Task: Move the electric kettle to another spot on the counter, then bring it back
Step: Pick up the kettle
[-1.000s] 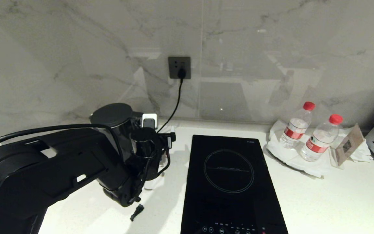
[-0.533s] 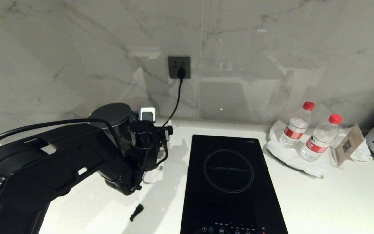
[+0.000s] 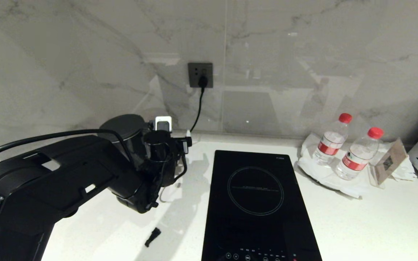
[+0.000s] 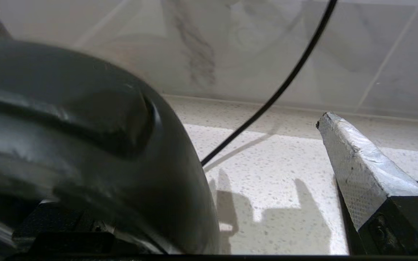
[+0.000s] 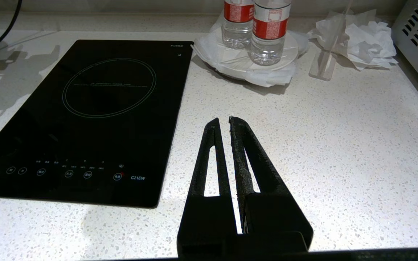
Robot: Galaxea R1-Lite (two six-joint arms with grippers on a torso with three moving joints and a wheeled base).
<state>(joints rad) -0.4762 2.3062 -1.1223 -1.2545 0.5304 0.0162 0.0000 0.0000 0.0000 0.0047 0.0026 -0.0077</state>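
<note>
At the far left of the bench (image 3: 357,224), close to the marble wall, the electric kettle (image 3: 126,132) stands upright, its flat lid showing above the black left arm that reaches across in front of it. The left pincer (image 3: 174,154) sits at the kettle's right side with its jaws spread wide; in the left wrist view the kettle's dark curved body (image 4: 96,145) fills the space beside one finger while the other padded finger (image 4: 357,163) stands clear over bare bench, so nothing is clamped. A black power cord (image 3: 198,108) runs from the wall socket (image 3: 200,75) down behind the pincer. A small black piece (image 3: 152,236) lies on the bench nearer the robot. To the right lies the black induction hob (image 3: 256,203), and beyond it two water bottles (image 3: 343,148) with red caps on a white plate. The right pincer (image 5: 222,121) hovers over open bench right of the hob, its jaws pressed nearly together on nothing.
</note>
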